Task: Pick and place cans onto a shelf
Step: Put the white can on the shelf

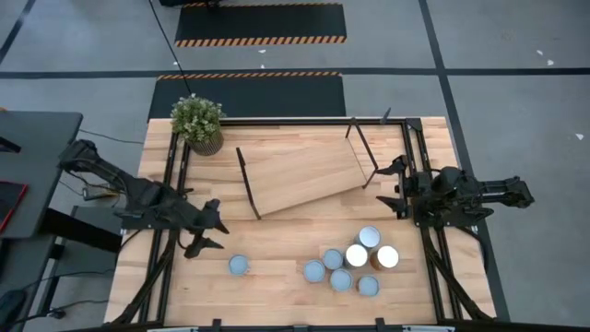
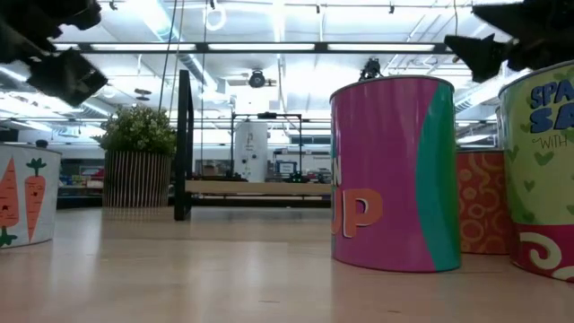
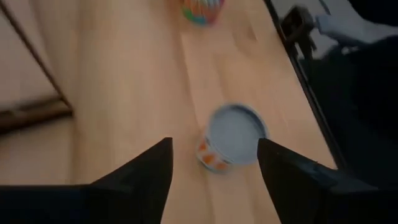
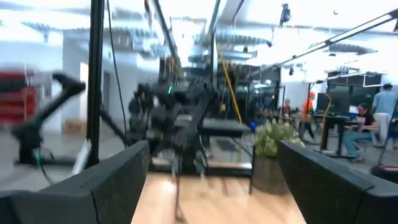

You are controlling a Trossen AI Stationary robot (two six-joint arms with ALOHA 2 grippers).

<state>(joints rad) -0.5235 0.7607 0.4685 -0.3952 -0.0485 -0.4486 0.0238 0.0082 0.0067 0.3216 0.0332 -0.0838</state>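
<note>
My left gripper (image 1: 219, 229) is open above the table's left part, apart from a lone can (image 1: 239, 266) that stands upright nearer the front edge. In the left wrist view that can (image 3: 233, 134), with a pale blue top and carrot pictures on its side, lies ahead between my fingers (image 3: 214, 174), untouched. Several more cans (image 1: 355, 261) stand in a cluster at the front right. The shelf (image 1: 304, 175), a light-wood board with black end frames, lies slanted at the table's middle. My right gripper (image 1: 387, 186) is open and empty beside the shelf's right end.
A potted green plant (image 1: 197, 124) stands at the far left corner. Black frame rails (image 1: 171, 184) run along both sides of the table. In the low view the pink-and-teal can (image 2: 395, 170) and its neighbours fill the right side; bare wood lies between them and the carrot can (image 2: 22, 193).
</note>
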